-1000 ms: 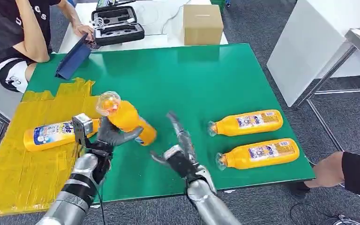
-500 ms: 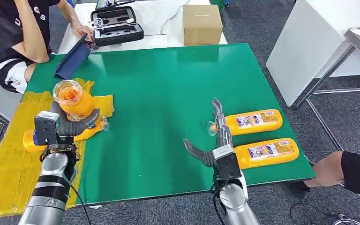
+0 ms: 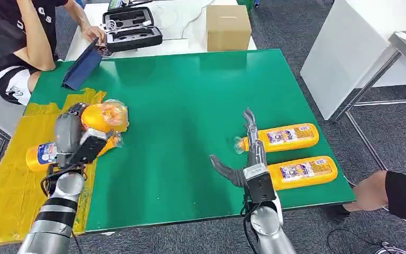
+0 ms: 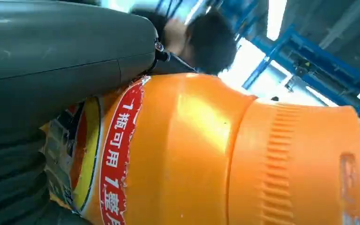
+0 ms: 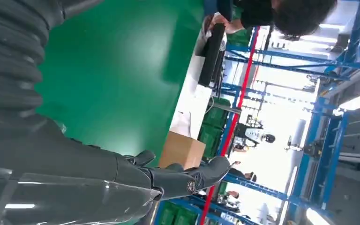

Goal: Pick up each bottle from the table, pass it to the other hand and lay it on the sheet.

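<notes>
Green table (image 3: 190,95) with a yellow sheet (image 3: 10,196) taped over its left end; a seated person (image 3: 16,42) at the far left corner, another person's knee (image 3: 370,193) at the right edge.

Left side: one bottle (image 3: 45,153) already lies on the sheet. Left hand (image 3: 74,138) grips a second orange bottle (image 3: 103,117); half a second back that bottle stood cap-up in the hand, now it is tipped over with its clear cap (image 3: 117,112) toward table centre, high over the sheet's edge. Left wrist view shows the label and ribbed neck tight against the thumb. Handover looks done; laying down seems under way, bottle not yet released.

Right side: right hand (image 3: 243,153) empty, fingers spread wide, barely shifted since half a second ago, fingertips near the cap of the far bottle (image 3: 283,137), with the near bottle (image 3: 296,173) just beside the wrist. Two bottles left to fetch; far one looks the likely next pick.
</notes>
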Motion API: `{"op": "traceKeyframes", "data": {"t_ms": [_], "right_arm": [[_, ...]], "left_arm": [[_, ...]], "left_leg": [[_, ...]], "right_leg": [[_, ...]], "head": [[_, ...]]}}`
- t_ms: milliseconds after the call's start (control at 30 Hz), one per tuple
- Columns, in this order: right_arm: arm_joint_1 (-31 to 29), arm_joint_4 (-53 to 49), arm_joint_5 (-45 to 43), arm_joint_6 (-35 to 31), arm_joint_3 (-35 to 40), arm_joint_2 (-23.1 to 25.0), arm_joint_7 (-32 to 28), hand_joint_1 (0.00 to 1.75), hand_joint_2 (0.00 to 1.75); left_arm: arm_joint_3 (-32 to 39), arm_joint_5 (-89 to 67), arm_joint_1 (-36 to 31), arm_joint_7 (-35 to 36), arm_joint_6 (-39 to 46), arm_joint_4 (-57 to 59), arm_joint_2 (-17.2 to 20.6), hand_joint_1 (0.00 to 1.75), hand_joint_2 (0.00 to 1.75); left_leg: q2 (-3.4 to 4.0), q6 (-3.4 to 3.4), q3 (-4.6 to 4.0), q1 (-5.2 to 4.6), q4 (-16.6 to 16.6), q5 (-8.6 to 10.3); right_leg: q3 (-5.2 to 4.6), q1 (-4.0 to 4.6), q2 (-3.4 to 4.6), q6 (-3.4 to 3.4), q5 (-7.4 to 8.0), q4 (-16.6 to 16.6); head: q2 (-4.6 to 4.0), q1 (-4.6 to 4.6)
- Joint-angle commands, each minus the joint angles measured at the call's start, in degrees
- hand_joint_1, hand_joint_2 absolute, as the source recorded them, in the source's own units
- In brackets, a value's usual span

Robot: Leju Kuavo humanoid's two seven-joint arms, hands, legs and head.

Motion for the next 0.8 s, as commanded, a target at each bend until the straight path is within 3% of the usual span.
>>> {"op": "traceKeyframes", "data": {"t_ms": [33, 200, 367, 533, 800], "right_arm": [[0.0, -0.7, 0.8, 0.2, -1.8, -0.4, 0.8, 0.0, 1.75], [0.6, -1.6, 1.4, 0.3, -2.4, 0.0, 1.2, 0.0, 1.75], [1.1, -2.0, 1.6, 0.1, -3.2, 0.3, 1.5, 0.0, 1.75], [1.3, -2.1, 1.6, 0.0, -3.3, 0.3, 1.5, 0.0, 1.75], [2.5, -3.1, 2.0, 0.4, -5.4, 0.9, 2.0, 0.0, 1.75]], "left_arm": [[-5.6, -28.4, -3.9, 17.0, 5.7, 10.0, 4.3, 1.75, 1.75], [-2.9, -36.6, -4.9, 23.1, 6.9, 12.1, 4.4, 1.75, 1.75], [-1.6, -42.5, -6.7, 28.2, 2.2, 15.7, 5.1, 1.75, 1.75], [-1.6, -42.9, -7.1, 28.6, 1.8, 16.3, 5.2, 1.75, 1.75], [-6.3, -44.4, -9.8, 37.0, -5.3, 20.4, 7.7, 1.75, 1.75]], "left_leg": [[-0.05, -0.05, 0.34, 0.01, 0.0, -0.12], [-0.04, -0.04, 0.19, 0.0, 0.0, -0.06], [-0.04, -0.05, 0.32, 0.02, 0.0, -0.13], [-0.02, -0.05, 0.35, 0.03, 0.0, -0.15], [-0.05, -0.04, 0.19, 0.02, 0.0, -0.07]], "right_leg": [[0.35, 0.03, -0.13, -0.09, -0.14, 0.0], [0.18, 0.02, -0.1, -0.06, -0.08, 0.0], [0.32, 0.04, -0.12, -0.08, -0.14, 0.0], [0.35, 0.05, -0.1, -0.09, -0.15, 0.0], [0.21, 0.04, -0.11, -0.07, -0.09, 0.0]], "head": [[0.0, 0.0], [0.0, 0.0], [0.0, 0.0], [0.0, 0.0], [0.0, 0.0]]}}
